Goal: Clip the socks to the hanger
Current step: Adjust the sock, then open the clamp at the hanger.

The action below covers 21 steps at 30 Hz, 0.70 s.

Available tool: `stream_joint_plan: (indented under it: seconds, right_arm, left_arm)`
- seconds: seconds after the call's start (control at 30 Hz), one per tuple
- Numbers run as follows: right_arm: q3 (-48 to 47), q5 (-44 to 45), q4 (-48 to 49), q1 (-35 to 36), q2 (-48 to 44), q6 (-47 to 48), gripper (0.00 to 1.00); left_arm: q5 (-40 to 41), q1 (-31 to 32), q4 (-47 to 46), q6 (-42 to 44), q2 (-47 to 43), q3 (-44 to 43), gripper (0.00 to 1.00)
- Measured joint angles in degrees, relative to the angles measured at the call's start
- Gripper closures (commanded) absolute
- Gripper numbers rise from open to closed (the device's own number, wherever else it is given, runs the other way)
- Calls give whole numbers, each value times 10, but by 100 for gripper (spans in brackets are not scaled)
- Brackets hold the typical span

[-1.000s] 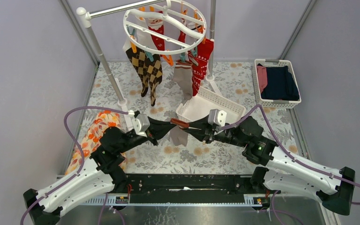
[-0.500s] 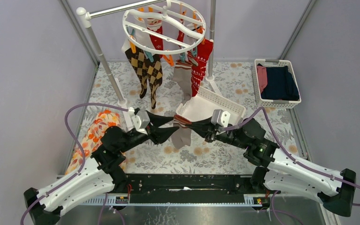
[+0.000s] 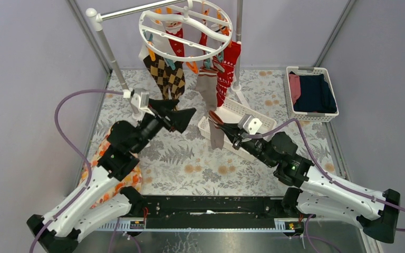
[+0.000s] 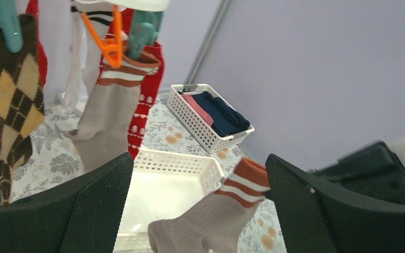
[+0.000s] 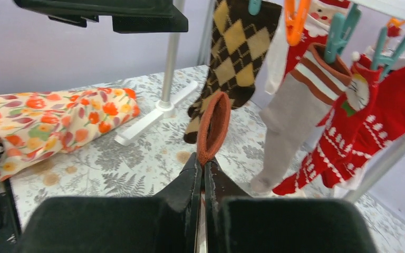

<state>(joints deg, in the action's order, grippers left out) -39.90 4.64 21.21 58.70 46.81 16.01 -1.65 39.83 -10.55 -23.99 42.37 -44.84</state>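
The hanger (image 3: 185, 27) hangs at the back with an argyle sock (image 3: 166, 79), a taupe sock with a striped cuff (image 3: 206, 87) and red Christmas socks (image 3: 225, 74) clipped on. My right gripper (image 3: 214, 120) is shut on the orange cuff (image 5: 213, 124) of another taupe sock (image 3: 217, 136), which dangles over the white basket's near corner. My left gripper (image 3: 182, 117) is open and empty, to the left of that sock and below the argyle one. In the left wrist view the held sock (image 4: 221, 211) shows between my wide-apart fingers (image 4: 84, 205), untouched.
An empty white slatted basket (image 3: 242, 113) lies tilted under the hanger. A second basket (image 3: 312, 94) with folded navy and pink clothes stands at the back right. An orange floral cloth (image 3: 103, 153) lies at the left. The grey pole (image 3: 113, 68) rises at the back left.
My left gripper has opened, let go of the taupe sock and swung back-left toward the hanger. The right gripper has closed fully on the cuff and carried the sock slightly back.
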Motion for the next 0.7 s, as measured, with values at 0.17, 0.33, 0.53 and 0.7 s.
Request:
stream_joint_plan:
  seconds: [0.17, 0.33, 0.53, 0.7]
  right_arm:
    - [-7, 27, 2, -24, 12, -2, 100]
    - [-22, 1, 3, -104, 25, -41, 100]
    - [-52, -43, 7, -133, 58, -73, 100]
    - [-52, -61, 9, -137, 70, -85, 100]
  left_arm:
    - [-37, -81, -12, -73, 88, -37, 9]
    - [-75, -150, -50, -150, 163, -47, 9]
    - [-78, -171, -73, -191, 209, -74, 9]
    - [-78, -171, -96, -194, 228, -101, 11]
